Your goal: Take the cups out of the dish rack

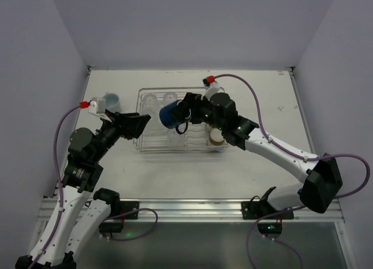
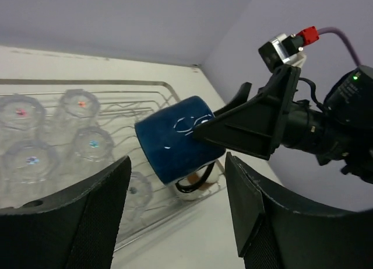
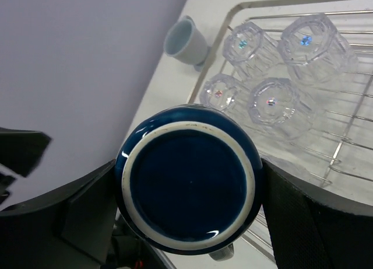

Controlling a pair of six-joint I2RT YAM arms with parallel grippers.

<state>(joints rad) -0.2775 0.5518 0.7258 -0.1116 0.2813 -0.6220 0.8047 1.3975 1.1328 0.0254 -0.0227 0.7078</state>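
Over dish rack [image 1: 175, 150], right claw [image 1: 182, 112] gripping dark blue cup [image 1: 169, 114], left claw [image 1: 139, 124] agape

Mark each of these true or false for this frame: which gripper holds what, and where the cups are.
1. The right gripper grips the blue cup. True.
2. The left gripper holds a tumbler. False: it is open and empty, beside the rack's left end.
3. The pale cup stands in the rack. False: it is on the table, outside the rack's far left corner.
4. Clear tumblers sit in the rack. True.
5. The blue cup rests on the table. False: it is held in the air over the rack.
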